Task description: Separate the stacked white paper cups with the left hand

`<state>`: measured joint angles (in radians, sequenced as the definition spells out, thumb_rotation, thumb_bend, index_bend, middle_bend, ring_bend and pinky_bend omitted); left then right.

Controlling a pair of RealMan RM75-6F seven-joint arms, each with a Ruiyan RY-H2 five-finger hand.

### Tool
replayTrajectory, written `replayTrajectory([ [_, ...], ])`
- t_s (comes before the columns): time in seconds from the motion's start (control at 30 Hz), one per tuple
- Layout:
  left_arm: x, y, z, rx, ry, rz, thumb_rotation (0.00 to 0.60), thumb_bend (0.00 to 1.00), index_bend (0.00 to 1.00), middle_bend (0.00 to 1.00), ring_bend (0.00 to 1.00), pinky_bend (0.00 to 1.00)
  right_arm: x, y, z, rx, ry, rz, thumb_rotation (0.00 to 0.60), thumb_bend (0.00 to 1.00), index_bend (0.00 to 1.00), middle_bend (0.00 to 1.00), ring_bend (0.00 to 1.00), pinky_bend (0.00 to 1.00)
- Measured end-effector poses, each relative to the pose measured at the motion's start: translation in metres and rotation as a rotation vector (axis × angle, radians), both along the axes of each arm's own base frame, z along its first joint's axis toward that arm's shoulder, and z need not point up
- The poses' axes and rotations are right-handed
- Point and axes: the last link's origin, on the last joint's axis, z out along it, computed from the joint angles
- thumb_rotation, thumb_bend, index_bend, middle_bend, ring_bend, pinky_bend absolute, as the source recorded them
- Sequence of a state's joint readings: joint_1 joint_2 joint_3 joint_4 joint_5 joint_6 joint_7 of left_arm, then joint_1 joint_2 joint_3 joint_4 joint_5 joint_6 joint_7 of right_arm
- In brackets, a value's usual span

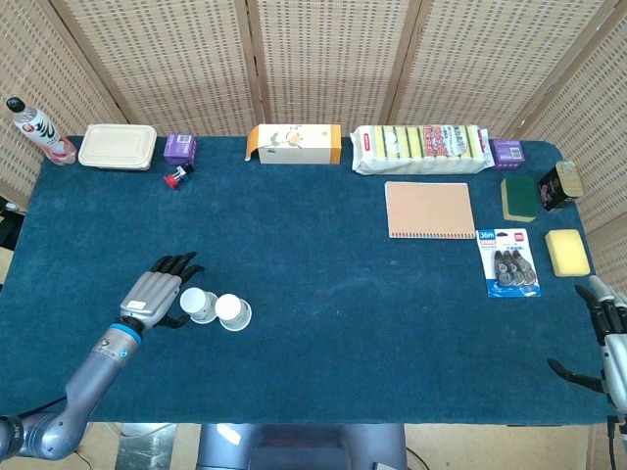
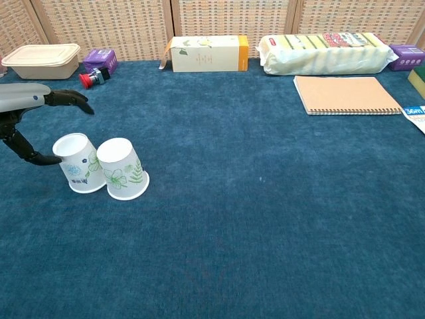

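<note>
Two white paper cups with green and blue flower prints stand upside down, touching side by side, on the blue table cloth (image 1: 323,294). The left cup (image 1: 199,304) (image 2: 81,163) is just beside my left hand (image 1: 157,292) (image 2: 25,98). The right cup (image 1: 233,311) (image 2: 123,168) stands free. My left hand's fingers (image 2: 73,100) are spread and raised above the left cup, and its thumb ends just short of the cup's side. It holds nothing. My right hand (image 1: 609,343) hangs at the table's near right corner, fingers apart and empty.
Along the far edge stand a bottle (image 1: 37,130), a beige food box (image 1: 118,146), a purple box (image 1: 180,148), a carton (image 1: 294,143) and a sponge pack (image 1: 421,148). A notebook (image 1: 429,210), sponges (image 1: 567,252) and a blister pack (image 1: 507,261) lie at the right.
</note>
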<state>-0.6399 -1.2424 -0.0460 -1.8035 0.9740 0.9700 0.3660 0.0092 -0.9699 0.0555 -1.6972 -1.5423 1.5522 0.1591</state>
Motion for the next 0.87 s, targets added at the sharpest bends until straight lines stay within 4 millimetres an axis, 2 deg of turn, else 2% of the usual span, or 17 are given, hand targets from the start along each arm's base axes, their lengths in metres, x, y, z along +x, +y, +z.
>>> replayTrajectory([
  [0.23,0.001,-0.006,0.010,0.013,-0.022,-0.017,0.600,0.19,0.00,0.00,0.00,0.03,0.000,0.000,0.000,0.001,0.000,-0.001,0.600,0.09,0.04,0.00,0.00,0.00],
  [0.47,-0.012,-0.023,0.044,0.156,-0.061,-0.074,0.600,0.17,0.00,0.00,0.00,0.03,-0.001,-0.001,0.000,-0.002,0.004,-0.007,0.600,0.09,0.04,0.00,0.00,0.00],
  [0.7,-0.056,-0.059,0.078,0.372,-0.058,-0.018,0.600,0.17,0.00,0.00,0.00,0.03,0.000,0.000,-0.001,-0.010,0.015,-0.007,0.600,0.09,0.04,0.00,0.00,0.00],
  [0.87,-0.085,-0.082,0.090,0.442,-0.068,0.028,0.600,0.17,0.00,0.00,0.00,0.03,0.000,0.001,-0.003,-0.012,0.025,-0.007,0.600,0.09,0.05,0.00,0.00,0.00],
])
